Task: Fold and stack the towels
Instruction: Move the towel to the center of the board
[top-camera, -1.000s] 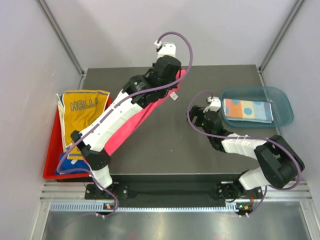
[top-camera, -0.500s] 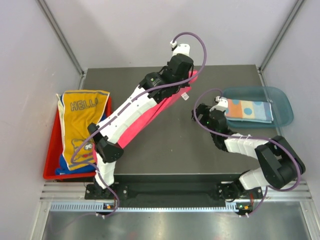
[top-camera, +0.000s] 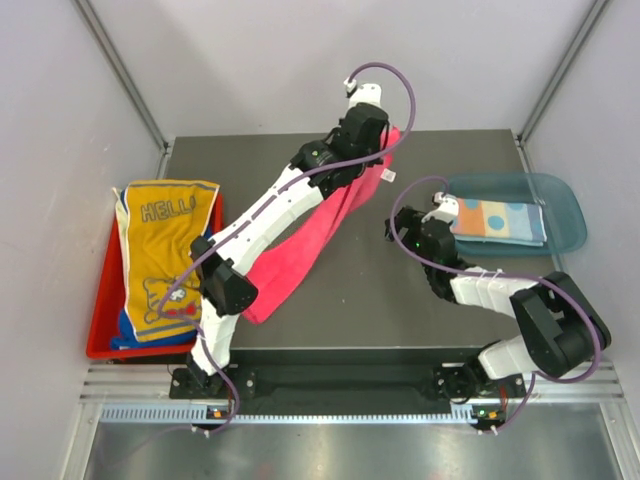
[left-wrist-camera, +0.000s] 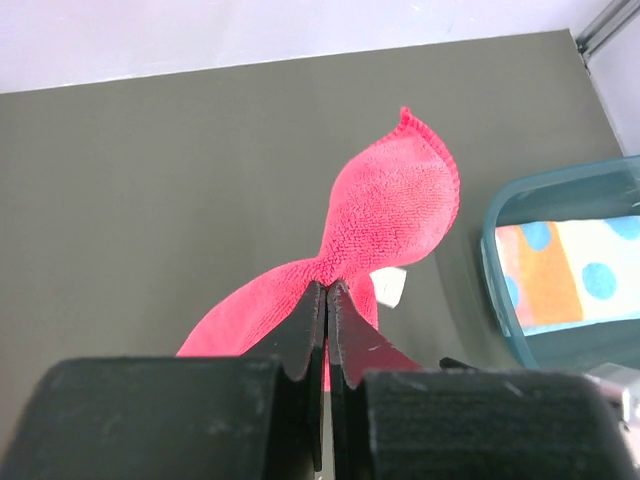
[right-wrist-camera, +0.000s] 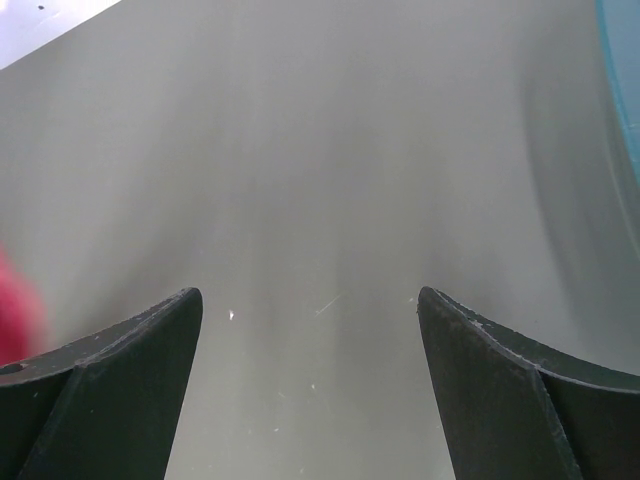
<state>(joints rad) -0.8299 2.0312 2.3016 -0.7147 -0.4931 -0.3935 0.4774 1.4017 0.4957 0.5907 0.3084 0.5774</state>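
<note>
Fabric trails left of the teal bin (top-camera: 562, 195): the pink towel (top-camera: 295, 260), one corner pinched in the left gripper (left-wrist-camera: 326, 290). The right gripper (right-wrist-camera: 308, 298), spread and empty, sits nearer the bin; I'd say it should take the neighbouring corner, for a flat spread.

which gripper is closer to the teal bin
Right. The right gripper hangs open just left of the teal bin in the top view. The left gripper is farther left and toward the table's far edge, shut on the pink towel.
</note>
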